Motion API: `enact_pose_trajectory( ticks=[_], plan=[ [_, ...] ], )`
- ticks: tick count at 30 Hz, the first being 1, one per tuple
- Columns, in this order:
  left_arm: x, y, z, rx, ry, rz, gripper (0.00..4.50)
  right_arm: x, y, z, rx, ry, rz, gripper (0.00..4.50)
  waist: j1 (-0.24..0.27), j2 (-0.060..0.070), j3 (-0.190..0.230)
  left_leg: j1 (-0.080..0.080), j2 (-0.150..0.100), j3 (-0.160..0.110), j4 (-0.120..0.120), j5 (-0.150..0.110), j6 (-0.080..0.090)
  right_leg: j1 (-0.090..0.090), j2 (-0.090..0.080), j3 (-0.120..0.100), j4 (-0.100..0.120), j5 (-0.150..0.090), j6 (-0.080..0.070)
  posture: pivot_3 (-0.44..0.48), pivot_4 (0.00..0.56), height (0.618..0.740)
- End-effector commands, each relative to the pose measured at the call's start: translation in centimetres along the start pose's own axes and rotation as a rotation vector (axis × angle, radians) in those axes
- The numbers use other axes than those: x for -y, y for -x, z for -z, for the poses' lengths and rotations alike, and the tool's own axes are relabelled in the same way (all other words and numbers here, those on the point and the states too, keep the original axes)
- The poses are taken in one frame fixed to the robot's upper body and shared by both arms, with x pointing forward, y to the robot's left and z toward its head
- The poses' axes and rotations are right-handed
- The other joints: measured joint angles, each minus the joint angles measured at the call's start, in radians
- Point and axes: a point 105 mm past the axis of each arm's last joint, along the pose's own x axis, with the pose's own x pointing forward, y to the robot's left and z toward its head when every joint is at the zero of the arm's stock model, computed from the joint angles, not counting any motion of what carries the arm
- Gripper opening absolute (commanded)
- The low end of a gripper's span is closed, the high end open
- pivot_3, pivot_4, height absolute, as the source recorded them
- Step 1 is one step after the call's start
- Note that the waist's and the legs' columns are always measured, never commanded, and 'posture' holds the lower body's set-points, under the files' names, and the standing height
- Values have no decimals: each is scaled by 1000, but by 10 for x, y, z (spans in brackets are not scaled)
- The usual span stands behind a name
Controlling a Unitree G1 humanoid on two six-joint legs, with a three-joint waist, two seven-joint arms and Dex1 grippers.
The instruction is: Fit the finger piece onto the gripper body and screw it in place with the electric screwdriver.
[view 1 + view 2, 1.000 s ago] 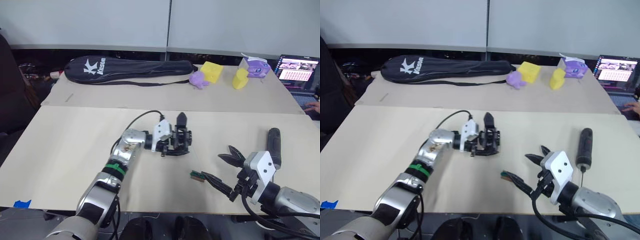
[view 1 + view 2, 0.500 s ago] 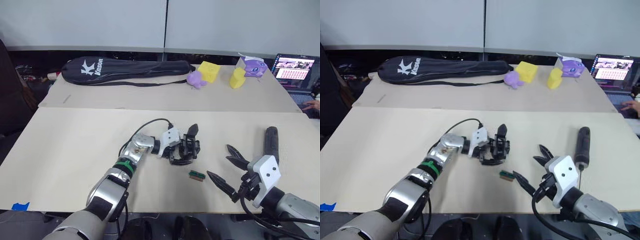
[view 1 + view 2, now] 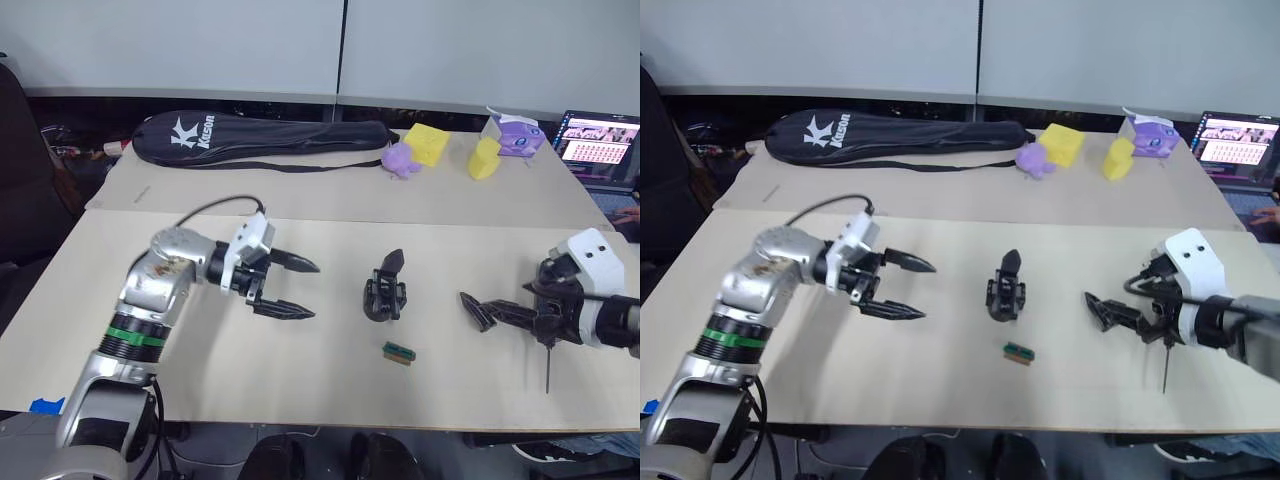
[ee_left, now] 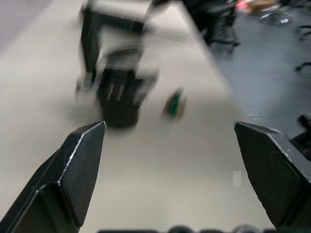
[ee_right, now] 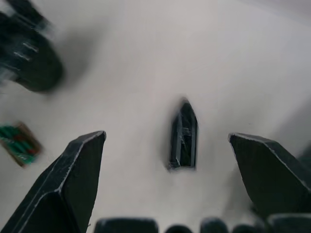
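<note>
In the left eye view, we see the left gripper above the table, its two black fingers spread apart and holding nothing. The gripper body stands near the table's middle, well apart from that gripper, with a pointed black blade rising from it. A small green-and-black block lies just in front of it. The right gripper sits low at the right; its fingers' spread cannot be judged here. A thin metal bit points down beside it.

In the left wrist view, we see both fingers wide apart, the blurred gripper body and the green block beyond them.

In the right wrist view, we see the fingers spread, nothing gripped, and the finger piece lying flat on the table between them.
</note>
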Motion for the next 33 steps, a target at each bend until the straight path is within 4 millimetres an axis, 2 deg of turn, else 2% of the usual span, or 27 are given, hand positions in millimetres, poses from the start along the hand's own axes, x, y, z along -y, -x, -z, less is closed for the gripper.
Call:
enact_pose_trajectory(
  ticks=[1, 7, 14, 19, 23, 26, 29, 30, 33],
  plan=[
    [21, -4, -36, 52, -57, 123, 4481, 13, -8, 17, -198, -136, -3, 4500, -6, 1, 0, -1, -1, 0, 0, 0, 0, 0, 0, 0, 0, 0, 0, 0, 150, 740],
    [39, -3, -54, 56, -123, 204, 4481, 31, -30, 16, -325, -178, 13, 4500, -16, 4, 1, 1, -1, 1, 1, 1, -1, 0, 5, 2, 3, -1, 2, 0, 150, 740],
    [37, -4, -55, 55, -147, 173, 4481, 31, -57, -3, -321, -120, -54, 4500, -21, 5, 1, 0, -1, 1, 0, 1, -2, 0, 7, 2, 3, -2, 4, 0, 150, 740],
    [35, -5, -58, 65, -155, 145, 4481, 32, -73, -2, -344, -53, -87, 4500, -18, 5, 1, 0, -2, 0, 0, 1, -2, 0, 7, 1, 3, -2, 4, 0, 150, 740],
    [34, -6, -59, 66, -160, 131, 4500, 30, -80, 7, -384, -5, -121, 3349, -17, 5, 2, 0, -2, 0, 0, 1, -2, 0, 6, 1, 3, -3, 4, 0, 150, 740],
    [28, -6, -57, 58, -147, 104, 4500, 35, -83, 18, -420, 91, -105, 2267, -19, 5, 2, 1, -2, 0, 0, 2, -2, 1, 6, 0, 3, -3, 4, 0, 150, 740],
    [23, -6, -55, 57, -127, 86, 4500, 35, -79, 14, -400, 126, -121, 1242, -19, 5, 2, 2, -2, 0, 0, 2, -2, 2, 6, 0, 4, -3, 4, 0, 150, 740],
    [21, -5, -55, 59, -118, 76, 4500, 34, -76, 9, -383, 148, -129, 1115, -19, 5, 2, 2, -2, 0, 0, 2, -2, 2, 6, 0, 4, -3, 4, 0, 150, 740],
    [4, -4, -55, 100, -67, -7, 4500, 29, -60, -15, -262, 287, -152, 1120, -14, 7, 2, 2, -2, 0, 0, 2, -3, 1, 6, 0, 4, -3, 5, 0, 150, 740]
  ],
)
